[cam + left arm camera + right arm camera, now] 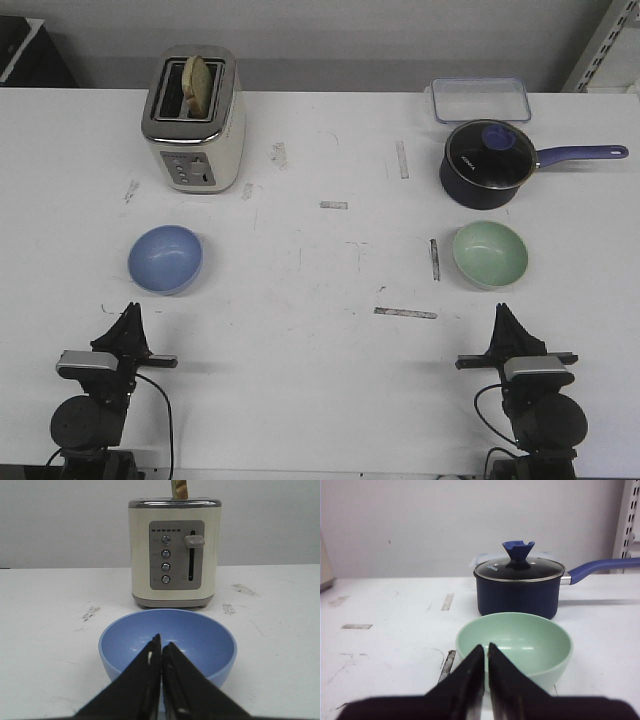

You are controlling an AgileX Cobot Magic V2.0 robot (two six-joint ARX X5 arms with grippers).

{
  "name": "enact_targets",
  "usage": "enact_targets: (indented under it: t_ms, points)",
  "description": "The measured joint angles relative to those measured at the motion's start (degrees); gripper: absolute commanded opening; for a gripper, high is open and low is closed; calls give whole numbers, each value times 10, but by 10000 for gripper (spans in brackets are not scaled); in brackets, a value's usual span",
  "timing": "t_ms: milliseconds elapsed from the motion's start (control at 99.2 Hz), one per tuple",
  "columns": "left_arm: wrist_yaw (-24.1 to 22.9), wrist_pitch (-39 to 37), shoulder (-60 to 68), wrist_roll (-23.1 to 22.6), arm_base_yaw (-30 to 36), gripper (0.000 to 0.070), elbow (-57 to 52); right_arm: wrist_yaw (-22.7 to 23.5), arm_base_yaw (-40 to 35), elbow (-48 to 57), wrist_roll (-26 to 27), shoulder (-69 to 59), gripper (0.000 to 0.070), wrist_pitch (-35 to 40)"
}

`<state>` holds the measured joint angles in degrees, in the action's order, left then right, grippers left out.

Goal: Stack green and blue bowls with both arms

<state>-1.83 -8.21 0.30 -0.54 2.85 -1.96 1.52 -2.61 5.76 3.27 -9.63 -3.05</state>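
- Blue bowl (165, 259) sits upright on the white table (320, 380), left of centre, in front of a cream toaster (193, 120) with a slice of bread (197, 84) standing in one slot; bowl and toaster are apart.
- Green bowl (490, 254) sits upright on the right side, just in front of a dark navy saucepan (488, 163) with glass lid and long blue handle; the two are near but not touching. A clear plastic container (481, 99) lies behind the pan.
- The two bowls rest well apart, not yet stacked.
- Left gripper (129, 316) is held above the table near its front edge, just short of the blue bowl; its fingers are pressed together, holding nothing, as the left wrist view (161, 652) shows.
- Right gripper (503, 315) sits likewise in front of the green bowl, tips together and empty, seen close in the right wrist view (486, 655).
- Strips of worn tape (405, 313) mark the tabletop between them.
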Motion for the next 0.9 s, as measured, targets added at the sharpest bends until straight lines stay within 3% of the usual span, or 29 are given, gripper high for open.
enact_targets:
  t_ms: [897]
  points:
    - [0,0,0,0,0,1,0,0,0,220,15,-333,3,24]
